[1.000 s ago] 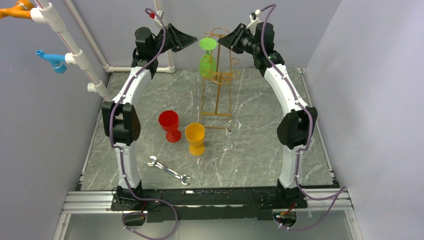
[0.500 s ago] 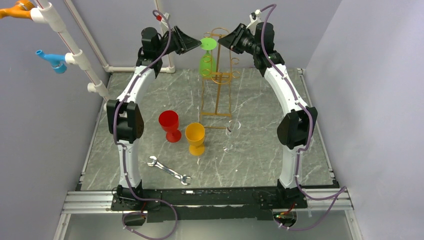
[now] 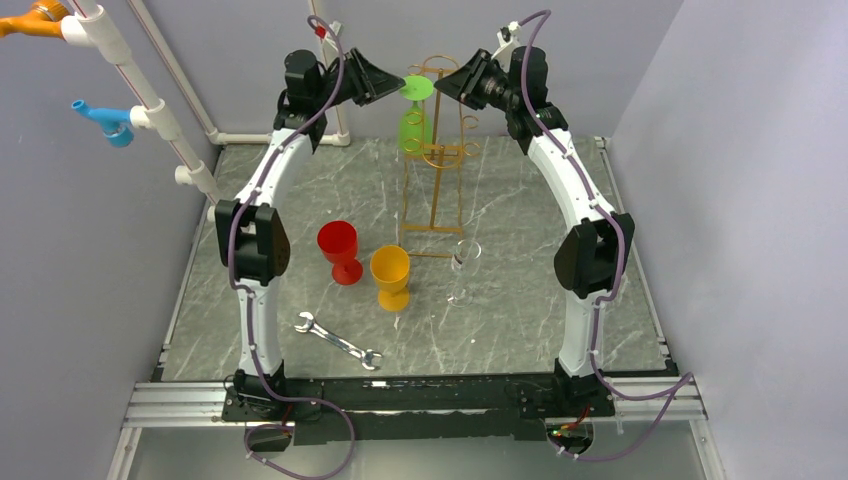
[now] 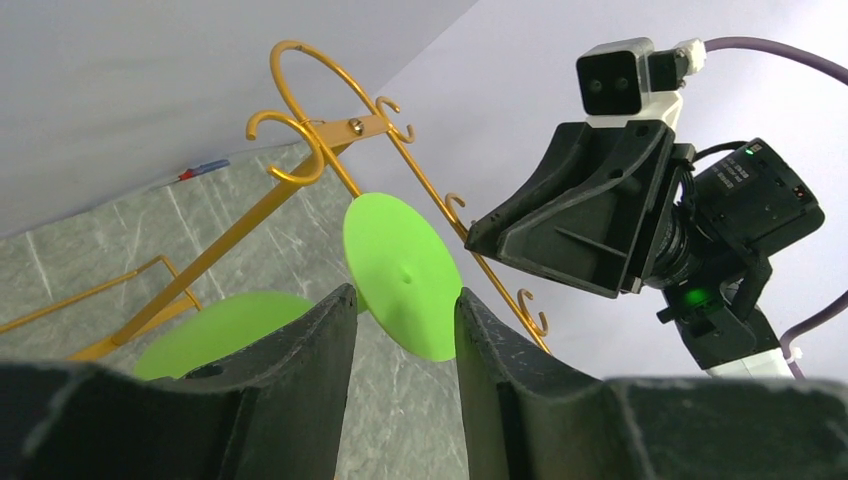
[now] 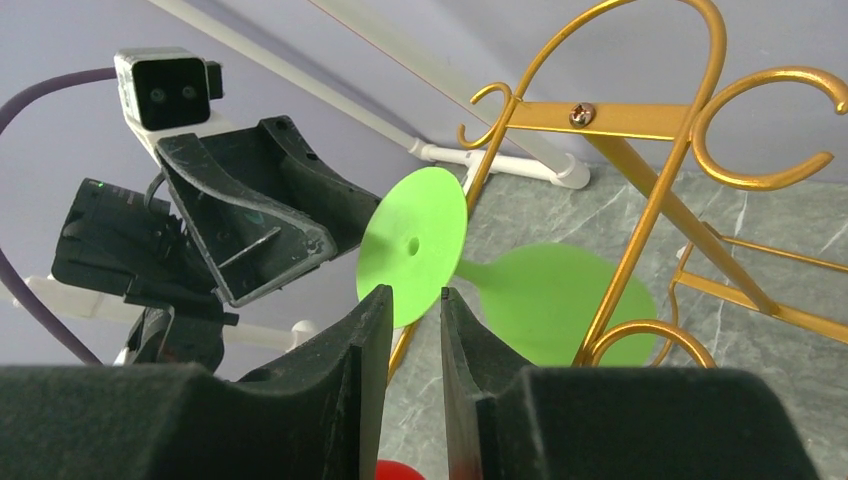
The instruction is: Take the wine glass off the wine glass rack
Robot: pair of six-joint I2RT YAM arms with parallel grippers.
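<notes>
Wine glass [image 3: 414, 125], one, opaque green, hangs foot-up on the wine glass rack [image 5: 610, 120], thin gold wire with hooks, near the table's [image 3: 540, 300] far edge.

Left gripper [image 4: 405, 300]: jaws apart, the flat round foot in line with the gap; contact unclear.

Right gripper [image 5: 412, 295], across the arch: jaws a narrow slit, holding nothing.

Mid-table, upright: one red goblet [image 3: 339, 250], one orange goblet [image 3: 390, 275], one clear glass [image 3: 462, 270].

One steel wrench [image 3: 338, 341] lies near the front edge.

White pipe frame [image 3: 150, 105] at the far-left corner.

obstacle: wine glass rack [image 4: 340, 130] hooks beside wine glass [image 4: 400, 275] foot | free: above arch
</notes>
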